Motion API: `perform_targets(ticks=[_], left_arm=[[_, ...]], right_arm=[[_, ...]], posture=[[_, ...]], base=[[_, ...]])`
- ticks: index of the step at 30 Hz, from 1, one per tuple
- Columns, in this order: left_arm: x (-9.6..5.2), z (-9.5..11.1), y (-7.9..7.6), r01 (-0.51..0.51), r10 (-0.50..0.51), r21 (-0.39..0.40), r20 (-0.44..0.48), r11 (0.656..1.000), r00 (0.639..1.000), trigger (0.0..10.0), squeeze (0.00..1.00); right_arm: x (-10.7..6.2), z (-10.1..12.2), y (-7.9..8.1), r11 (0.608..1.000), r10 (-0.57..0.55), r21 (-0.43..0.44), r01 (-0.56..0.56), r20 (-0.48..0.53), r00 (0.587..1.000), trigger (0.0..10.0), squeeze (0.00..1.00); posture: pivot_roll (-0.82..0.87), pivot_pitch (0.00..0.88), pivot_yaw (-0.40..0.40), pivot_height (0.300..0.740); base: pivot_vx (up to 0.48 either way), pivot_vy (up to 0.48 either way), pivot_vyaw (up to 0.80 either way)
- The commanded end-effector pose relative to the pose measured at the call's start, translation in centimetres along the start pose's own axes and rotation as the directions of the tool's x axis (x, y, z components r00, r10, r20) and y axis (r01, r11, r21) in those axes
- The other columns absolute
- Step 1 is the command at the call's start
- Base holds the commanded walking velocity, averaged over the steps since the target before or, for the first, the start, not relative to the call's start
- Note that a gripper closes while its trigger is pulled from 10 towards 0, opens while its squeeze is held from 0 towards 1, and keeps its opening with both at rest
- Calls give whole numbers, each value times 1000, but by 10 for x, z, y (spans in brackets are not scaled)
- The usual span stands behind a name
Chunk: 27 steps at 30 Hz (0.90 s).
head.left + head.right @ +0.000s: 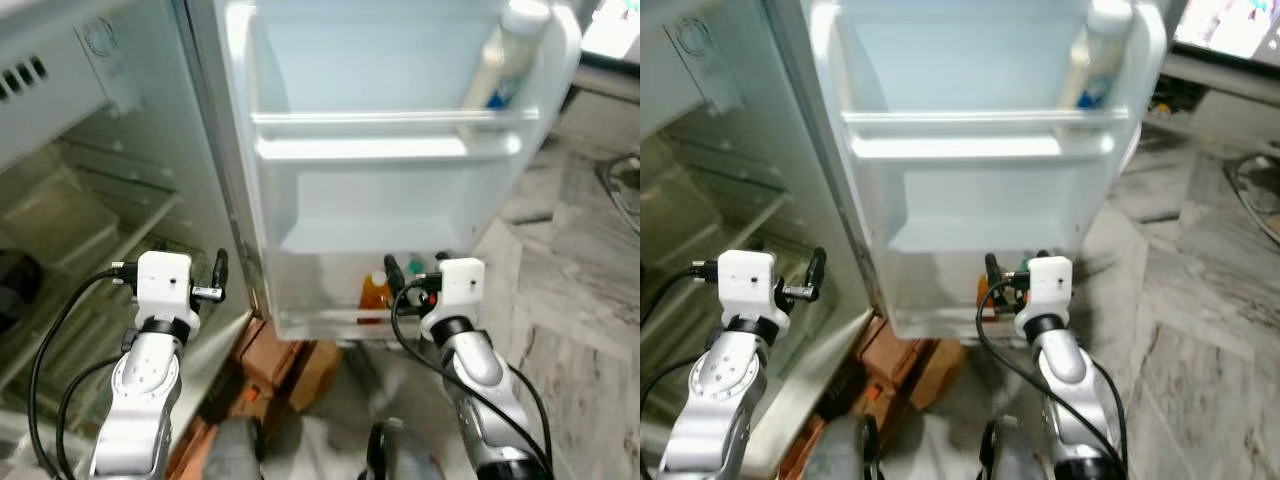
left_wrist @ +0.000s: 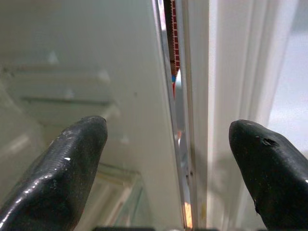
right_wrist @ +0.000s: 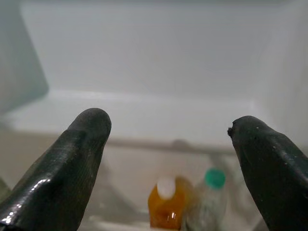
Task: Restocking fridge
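A grey stone floor point(image 1: 580, 300) lies at the right of the frame, and a white fridge point(image 1: 80, 200) stands open at the left. Its door point(image 1: 400, 190) fills the middle. A white bottle point(image 1: 505, 55) stands in the top door shelf, upper right. An orange bottle point(image 3: 166, 202) and a green-capped bottle point(image 3: 209, 199) stand side by side in the bottom door shelf. The right pincer point(image 3: 168, 163) is spread wide before them, holding nothing. The left pincer point(image 2: 168, 163) is spread wide too, by the door's hinge edge.

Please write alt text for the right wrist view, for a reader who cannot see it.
The open right gripper faces the white fridge door's bottom shelf, where an orange bottle with a white cap stands touching a clear bottle with a green cap.
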<state>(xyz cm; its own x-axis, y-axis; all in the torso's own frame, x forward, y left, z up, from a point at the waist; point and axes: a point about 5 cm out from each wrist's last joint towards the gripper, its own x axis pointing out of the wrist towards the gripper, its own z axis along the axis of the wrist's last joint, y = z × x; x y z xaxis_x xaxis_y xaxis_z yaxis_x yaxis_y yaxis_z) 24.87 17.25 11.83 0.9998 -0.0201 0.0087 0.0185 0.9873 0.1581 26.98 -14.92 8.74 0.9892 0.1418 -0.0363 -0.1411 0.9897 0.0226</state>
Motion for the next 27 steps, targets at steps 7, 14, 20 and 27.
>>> perform_targets(ticks=[7,14,20,27], left_arm=[[7,3,-6,-11,11,10,15,1000,1000,10000,0],[6,1,-8,-4,4,43,12,999,1000,10000,0],[10,2,-6,1,-2,38,19,999,1000,10000,0],[8,2,-14,2,-2,18,16,1000,1000,10000,0]], right_arm=[[2,-2,1,1000,12,3,-12,-39,999,10000,0],[2,-13,3,997,50,62,-42,-125,991,10000,0],[2,-14,8,992,118,58,-110,-156,981,10000,0],[3,-17,8,990,134,77,-121,-183,974,10000,0]], posture=[[101,0,-46,740],[99,0,-43,740],[96,0,-48,740],[95,0,-52,740]], base=[[0,0,0],[0,0,0],[0,-101,0],[0,-381,0]])
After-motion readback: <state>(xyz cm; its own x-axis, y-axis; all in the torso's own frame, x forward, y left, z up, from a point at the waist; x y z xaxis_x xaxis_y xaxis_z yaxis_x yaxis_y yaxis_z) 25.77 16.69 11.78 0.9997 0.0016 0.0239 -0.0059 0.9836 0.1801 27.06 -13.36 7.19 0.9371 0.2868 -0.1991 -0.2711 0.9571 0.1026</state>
